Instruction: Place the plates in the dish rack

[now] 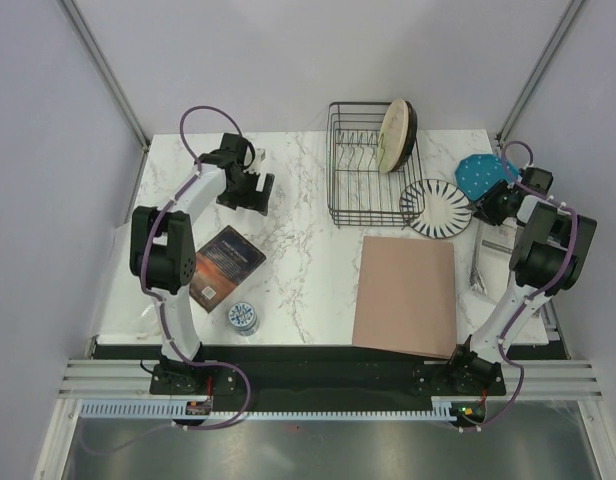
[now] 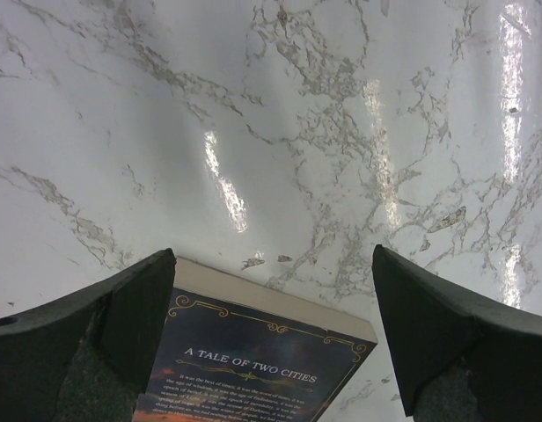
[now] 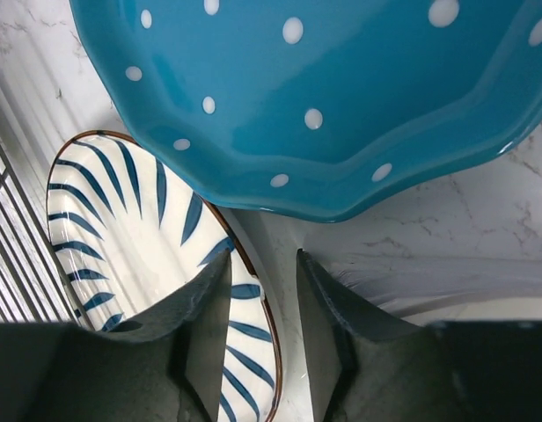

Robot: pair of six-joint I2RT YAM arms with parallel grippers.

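The black wire dish rack (image 1: 356,170) stands at the back middle, with a cream plate (image 1: 394,135) upright in its right end and a dark rim just behind it. The white plate with dark radial stripes (image 1: 435,207) (image 3: 121,229) lies flat to the right of the rack. The teal dotted plate (image 1: 480,176) (image 3: 341,88) sits beyond it, its edge overhanging the striped one. My right gripper (image 1: 485,207) (image 3: 263,259) straddles the striped plate's near rim, with a gap on each side. My left gripper (image 1: 260,190) (image 2: 273,255) hangs wide open over bare marble.
A dark book (image 1: 226,266) (image 2: 253,352) lies at the left, just short of my left fingers. A small blue-and-white cup (image 1: 243,317) stands near the front edge. A brown mat (image 1: 408,295) covers the front right. A grey metal item (image 1: 480,262) lies at the right edge.
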